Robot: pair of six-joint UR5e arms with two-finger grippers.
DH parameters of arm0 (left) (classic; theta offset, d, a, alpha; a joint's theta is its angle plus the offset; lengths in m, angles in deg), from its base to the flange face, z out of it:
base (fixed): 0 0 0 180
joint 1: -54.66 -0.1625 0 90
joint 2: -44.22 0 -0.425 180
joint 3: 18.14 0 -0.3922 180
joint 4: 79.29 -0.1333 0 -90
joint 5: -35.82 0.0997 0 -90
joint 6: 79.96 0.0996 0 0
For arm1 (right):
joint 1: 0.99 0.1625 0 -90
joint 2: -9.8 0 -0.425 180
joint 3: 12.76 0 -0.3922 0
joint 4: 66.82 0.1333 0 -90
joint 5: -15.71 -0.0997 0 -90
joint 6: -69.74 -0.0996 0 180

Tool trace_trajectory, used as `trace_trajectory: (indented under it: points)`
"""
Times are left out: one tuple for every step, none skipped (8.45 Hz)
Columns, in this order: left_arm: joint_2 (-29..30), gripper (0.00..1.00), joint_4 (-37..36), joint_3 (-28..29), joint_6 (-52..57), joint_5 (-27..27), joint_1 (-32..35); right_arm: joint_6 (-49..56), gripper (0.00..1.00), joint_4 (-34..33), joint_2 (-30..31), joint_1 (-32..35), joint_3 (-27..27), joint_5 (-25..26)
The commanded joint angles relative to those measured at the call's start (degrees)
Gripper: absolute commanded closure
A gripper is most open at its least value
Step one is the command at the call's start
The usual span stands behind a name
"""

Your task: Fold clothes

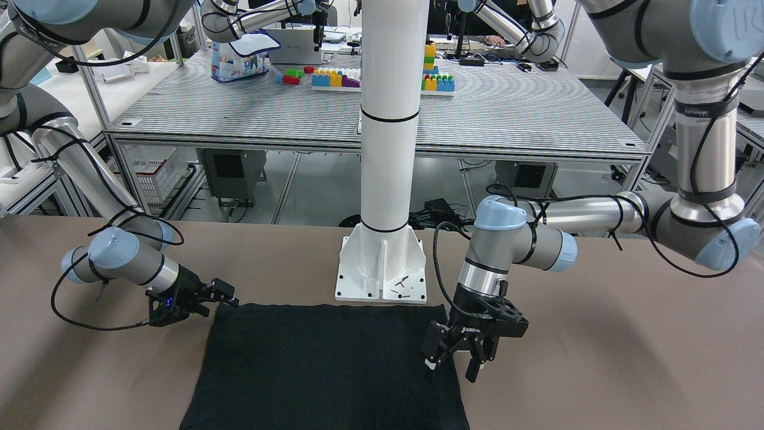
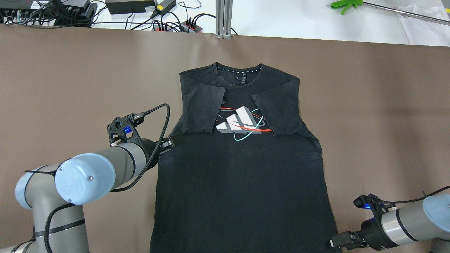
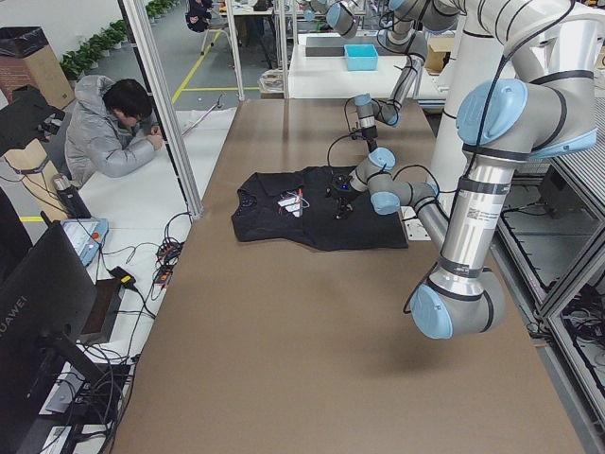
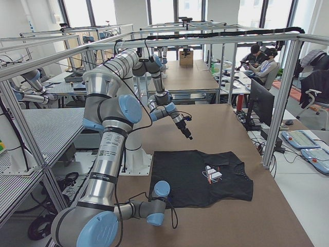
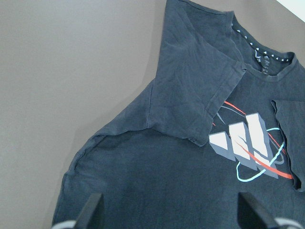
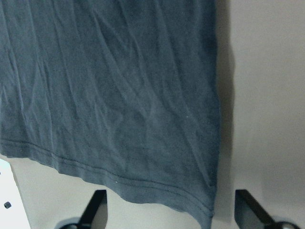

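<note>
Between the fingers of the left gripper (image 1: 452, 365), which stand spread with nothing clamped, the side edge of a black T-shirt (image 2: 239, 182) is found, just below one in-folded sleeve (image 2: 202, 109). Contact of the tips with the cloth cannot be told. Ahead of these jaws, in the wrist view, a white, red and turquoise print (image 2: 240, 123) is seen on the chest. Beyond it are the second in-folded sleeve (image 2: 279, 112) and the neckline (image 2: 238, 70).

Between the fingers of the right gripper (image 1: 225, 297), likewise held apart and empty, the hem corner (image 6: 205, 210) of the same garment is framed. This gripper is held low and points steeply down at the surface.

The garment is spread flat, front up, between the two grippers, hem toward the robot. Under and around both jaws a brown table covering (image 2: 70, 77) is laid, smooth and matte. Behind the jaws, at the hem, the white pillar (image 1: 388, 119) is bolted down by its base plate (image 1: 382, 280). Past the neckline, at the far table edge, cables and power strips (image 2: 158, 21) are gathered.

Farther out:
- a ribbed grey bench (image 1: 537, 113) carrying coloured building bricks (image 1: 334, 77)
- aluminium framing (image 4: 281, 103)
- a dark monitor (image 3: 43, 303)
- a seated person in a grey jacket (image 3: 109, 132)
</note>
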Motion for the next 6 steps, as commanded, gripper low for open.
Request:
trace_trajectory:
  points:
    - [-0.74,0.0,0.09,-0.1,0.0,0.0,0.0,0.0,0.09,-0.05,-0.24,-2.01,-0.39,1.18]
    - [-0.75,0.0,0.09,-0.11,0.09,0.0,0.0,0.0,0.36,-0.05,-0.15,-3.32,-0.39,4.15]
    - [-0.75,0.0,0.09,-0.19,0.09,0.0,0.0,0.0,0.73,0.04,-0.07,-4.12,-0.48,4.7]
    - [-0.66,0.0,0.09,-0.19,0.44,0.0,0.0,0.0,0.97,0.04,-0.06,-4.13,-0.48,4.7]
    - [-0.66,0.0,0.09,-0.19,0.53,0.0,0.0,0.0,1.0,0.04,0.02,-4.13,-0.48,4.7]
    - [-0.49,0.0,0.09,-0.28,0.53,0.0,0.0,-0.35,1.0,0.04,0.11,-4.04,-0.39,4.7]
